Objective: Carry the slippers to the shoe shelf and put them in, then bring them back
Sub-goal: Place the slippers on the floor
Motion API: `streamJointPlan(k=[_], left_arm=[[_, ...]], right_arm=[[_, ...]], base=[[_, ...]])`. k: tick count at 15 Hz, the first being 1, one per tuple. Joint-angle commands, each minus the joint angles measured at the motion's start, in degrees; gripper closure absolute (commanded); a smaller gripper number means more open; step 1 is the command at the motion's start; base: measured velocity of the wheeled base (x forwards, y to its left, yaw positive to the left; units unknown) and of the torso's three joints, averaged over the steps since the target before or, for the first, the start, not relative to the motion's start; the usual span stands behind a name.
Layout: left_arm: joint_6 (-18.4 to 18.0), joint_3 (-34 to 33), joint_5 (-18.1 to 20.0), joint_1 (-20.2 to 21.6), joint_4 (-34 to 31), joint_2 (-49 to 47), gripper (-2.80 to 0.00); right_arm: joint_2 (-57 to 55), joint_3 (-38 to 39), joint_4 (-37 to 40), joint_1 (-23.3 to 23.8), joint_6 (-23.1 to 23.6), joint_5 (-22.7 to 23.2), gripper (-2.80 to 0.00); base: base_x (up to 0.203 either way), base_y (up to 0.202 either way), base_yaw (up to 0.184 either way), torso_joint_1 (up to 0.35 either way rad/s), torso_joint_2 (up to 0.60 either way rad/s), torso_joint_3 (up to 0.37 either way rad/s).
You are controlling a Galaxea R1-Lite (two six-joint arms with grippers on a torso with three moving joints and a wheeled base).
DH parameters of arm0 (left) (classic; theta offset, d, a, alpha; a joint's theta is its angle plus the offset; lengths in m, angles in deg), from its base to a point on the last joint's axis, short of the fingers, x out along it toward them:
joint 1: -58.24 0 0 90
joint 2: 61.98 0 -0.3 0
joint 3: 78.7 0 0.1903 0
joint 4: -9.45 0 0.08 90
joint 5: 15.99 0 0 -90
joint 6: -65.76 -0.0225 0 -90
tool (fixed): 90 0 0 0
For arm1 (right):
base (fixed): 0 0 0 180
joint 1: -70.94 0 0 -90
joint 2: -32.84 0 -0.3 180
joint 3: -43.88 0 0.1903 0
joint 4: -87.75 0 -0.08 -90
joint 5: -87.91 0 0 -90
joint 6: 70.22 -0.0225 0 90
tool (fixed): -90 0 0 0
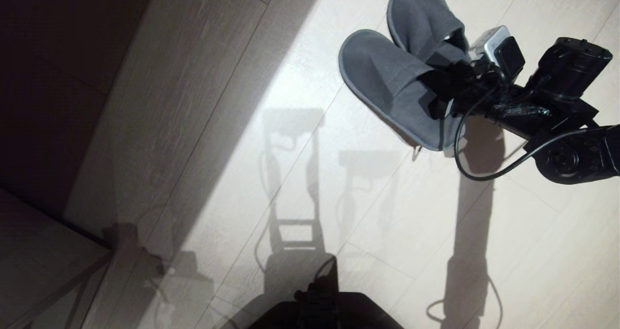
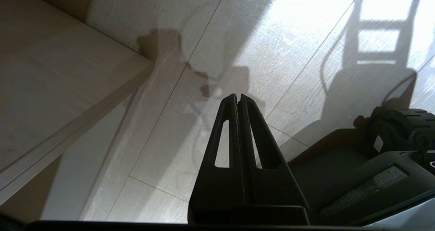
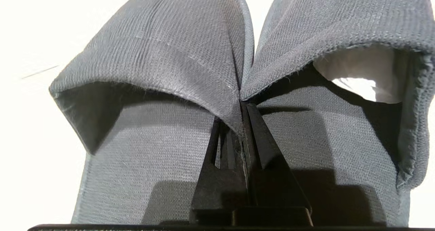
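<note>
My left claw (image 2: 238, 100) is parked low by my base (image 2: 357, 176), fingers pressed together with nothing between them, just hanging over the pale wood-look floor (image 2: 238, 37). A beige laminate panel (image 2: 51, 88) sits off to that side in shadow; can't tell from here which part of the furniture it is.

All the work is on my right. My right claw (image 3: 243, 105) is clamped tight on the slippers (image 3: 176, 54), both at once: it pinches the two inner edges of the upper bands together right where they meet, so the grey-blue fabric bunches into a V over the fingertips. The foot openings gape toward my wrist, with the left one dark inside and the right one showing a bit of pale lining.

From my head camera the pair (image 1: 392, 72) is out ahead on my right, side by side and touching, rounded toes pointing away from me, over the sunlit stretch of floor (image 1: 290, 174). The arm (image 1: 557, 101) reaches in from the right edge, its cable (image 1: 465, 169) looping underneath. Can't say for sure whether the soles are off the floor or just resting on it.
</note>
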Motion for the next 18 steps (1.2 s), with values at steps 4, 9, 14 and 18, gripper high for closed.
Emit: streamJointPlan(k=[4, 9, 14, 18], left_arm=[[0.0, -0.1, 0.0, 0.0, 0.0, 0.0, 0.00], [0.1, -0.1, 0.0, 0.0, 0.0, 0.0, 0.00], [0.2, -0.1, 0.0, 0.0, 0.0, 0.0, 0.00], [0.1, -0.1, 0.0, 0.0, 0.0, 0.0, 0.00]], right_arm=[[-1.7, -1.9, 0.7, 0.8, 0.9, 0.1, -2.80], [-0.9, -0.2, 1.2, 0.8, -1.2, -0.3, -2.80], [6.3, 8.3, 1.2, 0.8, -1.4, -0.7, -2.80], [17.0, 18.4, 1.1, 0.7, -2.1, -6.4, -2.80]], base=[[0.000, 0.000, 0.000, 0.000, 0.00, 0.000], [0.000, 0.000, 0.000, 0.000, 0.00, 0.000], [0.000, 0.000, 0.000, 0.000, 0.00, 0.000], [0.000, 0.000, 0.000, 0.000, 0.00, 0.000]])
